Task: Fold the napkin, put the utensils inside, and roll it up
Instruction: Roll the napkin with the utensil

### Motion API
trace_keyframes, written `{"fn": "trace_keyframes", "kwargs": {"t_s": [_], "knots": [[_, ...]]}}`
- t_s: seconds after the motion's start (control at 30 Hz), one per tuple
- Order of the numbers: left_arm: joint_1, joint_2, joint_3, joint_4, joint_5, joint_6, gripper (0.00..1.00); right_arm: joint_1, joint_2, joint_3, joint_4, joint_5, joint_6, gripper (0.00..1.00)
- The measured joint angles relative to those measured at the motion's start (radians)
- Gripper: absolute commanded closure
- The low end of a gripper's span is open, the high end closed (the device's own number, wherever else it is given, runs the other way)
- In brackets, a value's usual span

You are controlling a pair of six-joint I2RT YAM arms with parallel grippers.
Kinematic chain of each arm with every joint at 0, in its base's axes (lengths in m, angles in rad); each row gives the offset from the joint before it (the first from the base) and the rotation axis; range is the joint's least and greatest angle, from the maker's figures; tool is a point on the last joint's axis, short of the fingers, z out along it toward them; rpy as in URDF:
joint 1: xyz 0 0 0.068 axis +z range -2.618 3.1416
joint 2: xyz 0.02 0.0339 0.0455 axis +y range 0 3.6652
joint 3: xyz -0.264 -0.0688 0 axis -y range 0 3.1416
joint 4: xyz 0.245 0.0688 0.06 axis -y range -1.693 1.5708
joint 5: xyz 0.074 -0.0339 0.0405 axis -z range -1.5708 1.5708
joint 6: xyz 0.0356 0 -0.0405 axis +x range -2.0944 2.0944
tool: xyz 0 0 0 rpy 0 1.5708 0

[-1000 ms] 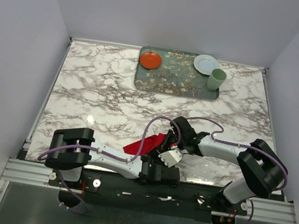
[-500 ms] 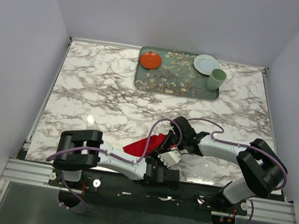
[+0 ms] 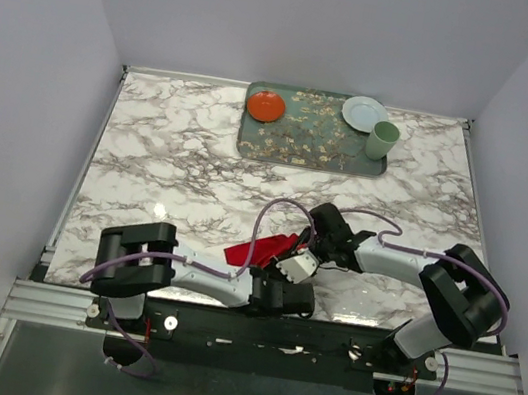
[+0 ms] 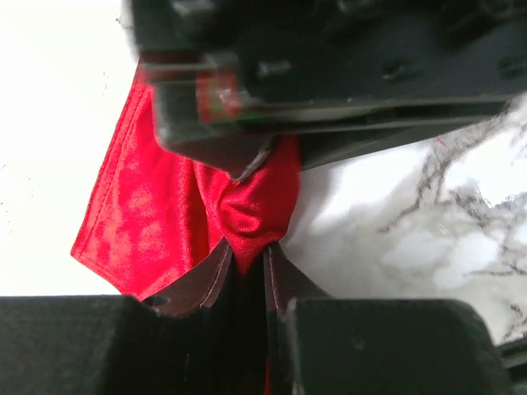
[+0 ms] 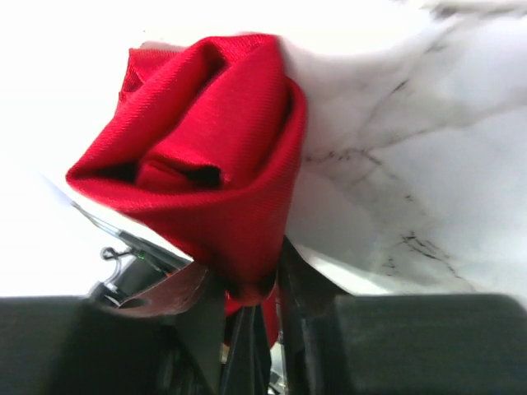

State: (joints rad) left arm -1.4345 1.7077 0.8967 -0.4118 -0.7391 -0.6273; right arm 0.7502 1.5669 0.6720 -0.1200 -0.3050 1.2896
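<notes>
At the near edge of the marble table, between the two arm bases, both claws meet over the napkin.

Left gripper: clenched, its brown pads pinching a bunched fold of the red cloth. The rest of the cloth spreads flat on the table to one side.

Right gripper: likewise grasping the napkin, closed on the lower end of a loose, rounded roll whose open end shows overlapping layers.

The two claws stand close together. The napkin lies near the front centre of the table, partly covered by the arms.

Far edge, well apart from the arms: a patterned green tray bearing a small orange-red plate at its left. A white plate sits at the tray's far right corner. A pale green cup stands at the right rim; on it or just beside it, cannot tell.
</notes>
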Motion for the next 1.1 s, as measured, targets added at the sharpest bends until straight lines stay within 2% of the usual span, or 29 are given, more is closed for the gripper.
{"fn": "trace_keyframes", "kwargs": {"t_s": [0.2,0.4,0.7,1.1], "knots": [[0.099,-0.080,-0.075,0.145,0.124,0.058,0.99,-0.048,-0.045,-0.005,-0.010,0.002,-0.066,0.26],[0.218,-0.187,-0.176,0.291,0.324,0.074,1.00,-0.058,-0.124,0.021,-0.066,0.029,-0.186,0.16],[0.407,-0.327,-0.378,0.550,0.660,0.005,1.00,-0.056,-0.135,0.066,-0.087,0.026,-0.298,0.16],[0.653,-0.331,-0.643,1.014,1.023,-0.197,1.00,-0.008,-0.011,0.099,-0.049,-0.017,-0.288,0.21]]}}
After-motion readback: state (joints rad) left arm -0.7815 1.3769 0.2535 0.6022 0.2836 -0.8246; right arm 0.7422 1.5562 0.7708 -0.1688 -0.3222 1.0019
